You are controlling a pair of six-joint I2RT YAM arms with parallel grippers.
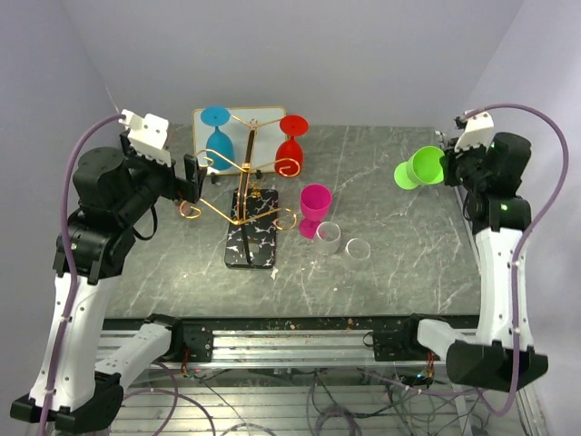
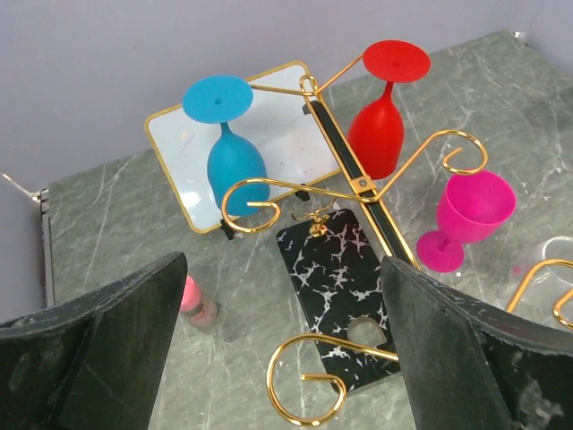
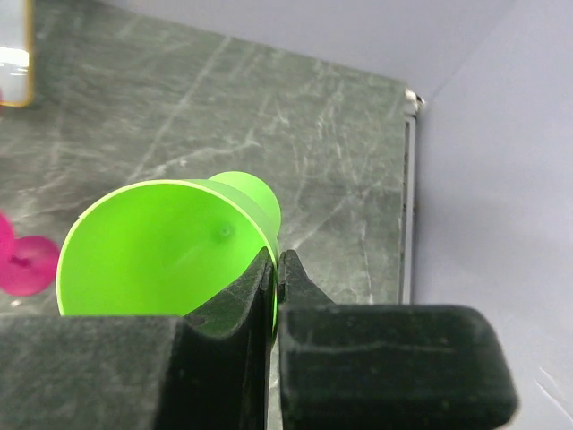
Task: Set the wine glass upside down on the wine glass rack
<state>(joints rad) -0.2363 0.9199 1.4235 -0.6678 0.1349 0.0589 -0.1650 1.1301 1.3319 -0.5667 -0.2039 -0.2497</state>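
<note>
Status: 2 glasses already hang bowl-down on the wine glass rack (image 1: pixel 243 182), centre of top view. Blue glass (image 1: pixel 216 136) is on the upper-left arm, red glass (image 1: pixel 291 145) on the upper-right arm.

Green wine glass (image 1: pixel 419 167) not yet on rack. It is off the surface (image 1: pixel 399 272) at the right of the top view, tipped roughly sideways w/ foot end toward the rack, well apart from it. Pink glass (image 1: pixel 315 209) stands upright just right of the rack base.

My read: carry, flip and hang of green are all left; pink prob. after that.

Right gripper (image 3: pixel 276 265): jaws pinched tight on the green glass's rim, wall caught between them.

Left gripper (image 2: pixel 285 267): jaws wide, holding nothing, hovering by the rack's left-side arms. Can't tell if it touches them.
</note>
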